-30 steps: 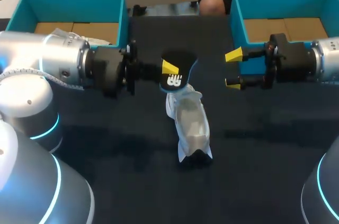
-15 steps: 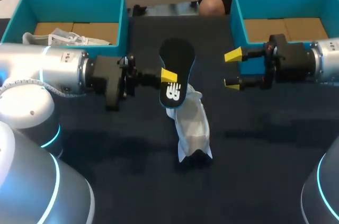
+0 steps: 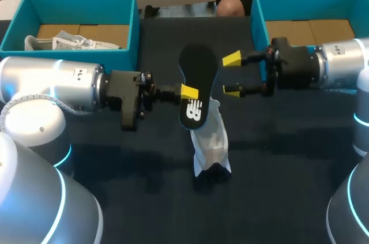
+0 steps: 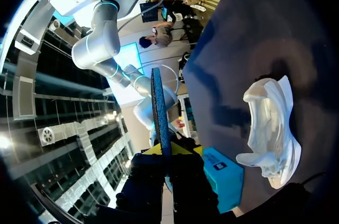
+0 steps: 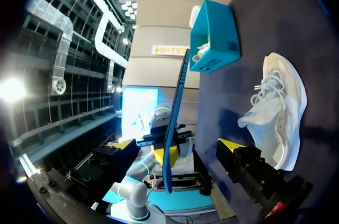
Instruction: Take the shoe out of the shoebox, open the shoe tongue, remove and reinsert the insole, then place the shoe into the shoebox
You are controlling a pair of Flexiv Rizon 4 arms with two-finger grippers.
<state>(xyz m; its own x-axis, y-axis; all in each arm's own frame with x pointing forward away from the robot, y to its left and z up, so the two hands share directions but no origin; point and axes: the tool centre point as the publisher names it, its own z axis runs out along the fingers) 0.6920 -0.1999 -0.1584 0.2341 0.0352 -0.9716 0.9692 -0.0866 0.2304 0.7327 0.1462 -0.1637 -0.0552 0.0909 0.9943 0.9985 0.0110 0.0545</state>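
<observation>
Left fingers are clamped on the insole, now lifted clear above the shoe lying on the tabletop, while the right fingers, spread apart, have moved in beside it, so removal looks done and reinsertion next.

Both arms are built of rounded, silver-grey shells. On the left arm a few small dark screws are seen near the wrist end, and a pale ribbed cable is run round the link below it. Glowing cyan rings are set at the joints of the left arm and the right arm. Each wrist is ended by a black housing. Thin black fingers with bright yellow wedge tips are carried by the left gripper and the right gripper.
</observation>
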